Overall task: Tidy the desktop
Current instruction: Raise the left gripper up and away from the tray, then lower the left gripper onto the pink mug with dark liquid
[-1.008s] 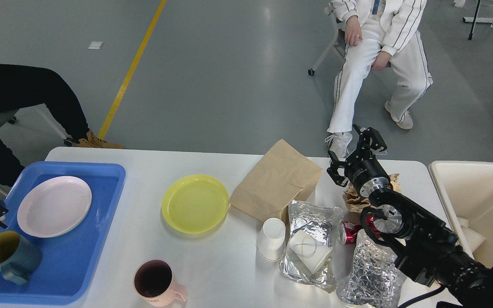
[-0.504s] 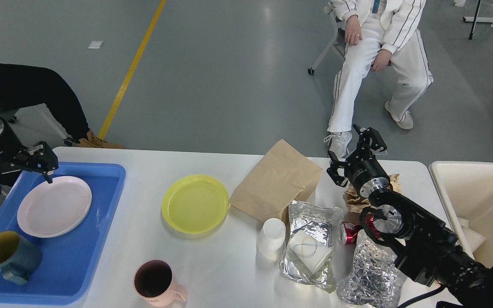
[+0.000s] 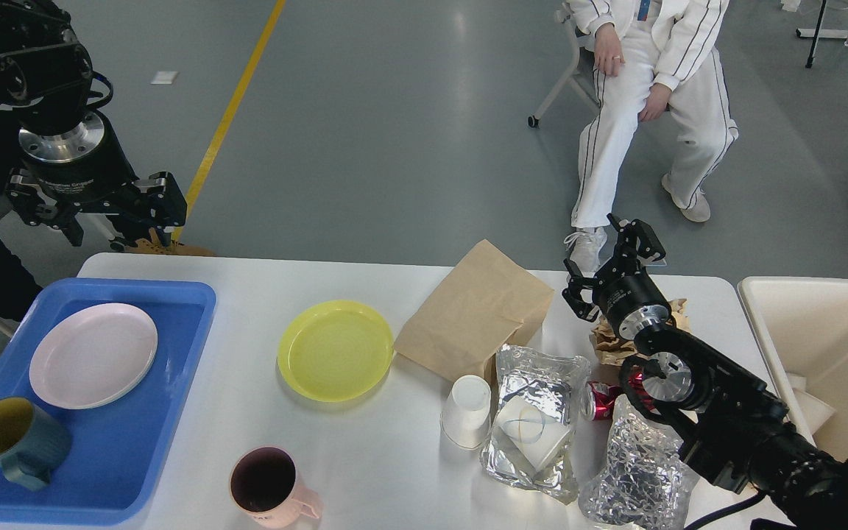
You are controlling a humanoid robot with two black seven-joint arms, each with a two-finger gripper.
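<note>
The white desktop (image 3: 365, 478) carries a yellow plate (image 3: 336, 351), a pink mug (image 3: 271, 486), a brown paper bag (image 3: 477, 309), a white paper cup (image 3: 467, 409), two foil bags (image 3: 534, 423) (image 3: 637, 471), a red can (image 3: 601, 399) and crumpled brown paper (image 3: 612, 346). My left gripper (image 3: 118, 227) is open and empty, high above the table's far left edge behind the blue tray. My right gripper (image 3: 592, 252) is open and empty, above the far edge just right of the paper bag and over the crumpled paper.
A blue tray (image 3: 166, 383) at the left holds a pale pink plate (image 3: 93, 355) and a teal mug (image 3: 15, 440). A cream bin (image 3: 785, 324) stands at the right edge. Two people sit beyond the table, one in white (image 3: 652, 110), one at the left.
My left arm has risen from the tray's left edge and swung up and to the right, behind the tray. The right arm and the objects have not moved.
</note>
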